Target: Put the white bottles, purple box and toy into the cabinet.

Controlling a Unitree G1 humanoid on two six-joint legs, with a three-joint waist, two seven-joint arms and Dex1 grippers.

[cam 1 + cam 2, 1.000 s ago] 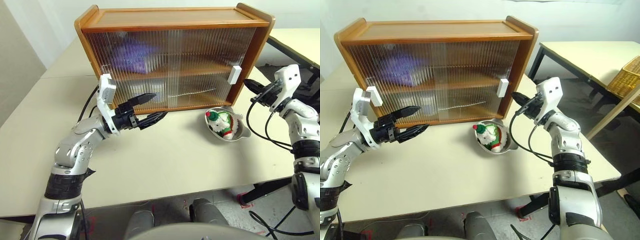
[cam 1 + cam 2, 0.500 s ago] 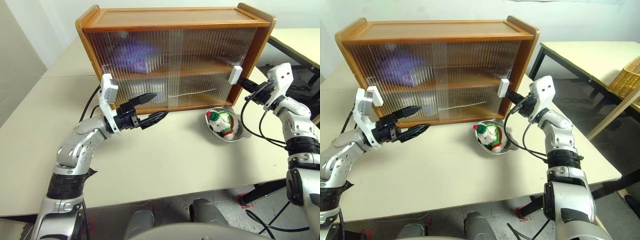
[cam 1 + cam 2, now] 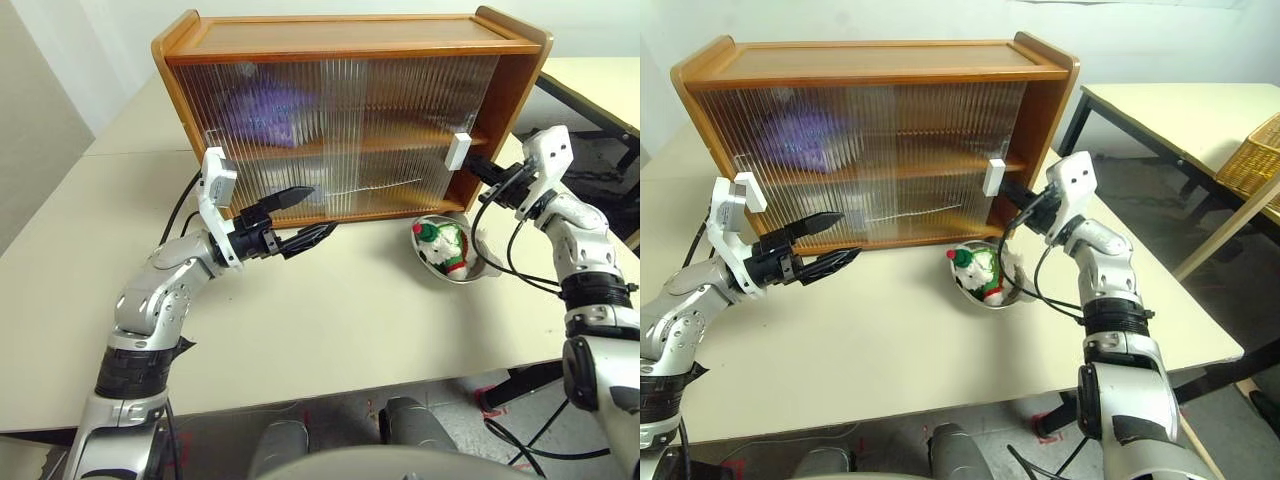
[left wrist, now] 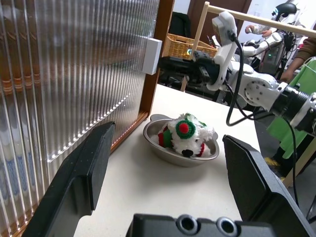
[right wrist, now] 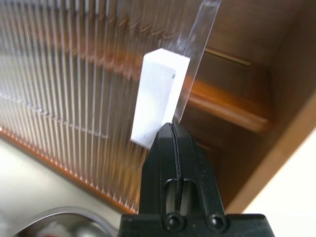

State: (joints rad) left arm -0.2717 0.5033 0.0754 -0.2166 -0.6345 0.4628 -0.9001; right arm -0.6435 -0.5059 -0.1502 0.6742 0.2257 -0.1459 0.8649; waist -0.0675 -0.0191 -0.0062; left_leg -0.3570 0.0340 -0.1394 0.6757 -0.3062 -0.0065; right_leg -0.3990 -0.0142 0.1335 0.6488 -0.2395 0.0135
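Jaws: R gripper (image 5: pixel 174 129) shut, tips at door handle (image 5: pixel 157 96); L gripper (image 4: pixel 168 173) wide open, empty.

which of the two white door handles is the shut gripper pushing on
The handle at the cabinet's right end: the shut right gripper presses its edge. The other handle, at the left end, sits apart from the open left gripper.

Bright, even light; soft shadows

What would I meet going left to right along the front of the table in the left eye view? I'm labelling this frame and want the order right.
Left gripper → small white handle of the cabinet's right sliding door → right gripper, with the toy in its metal bowl lying below those two.
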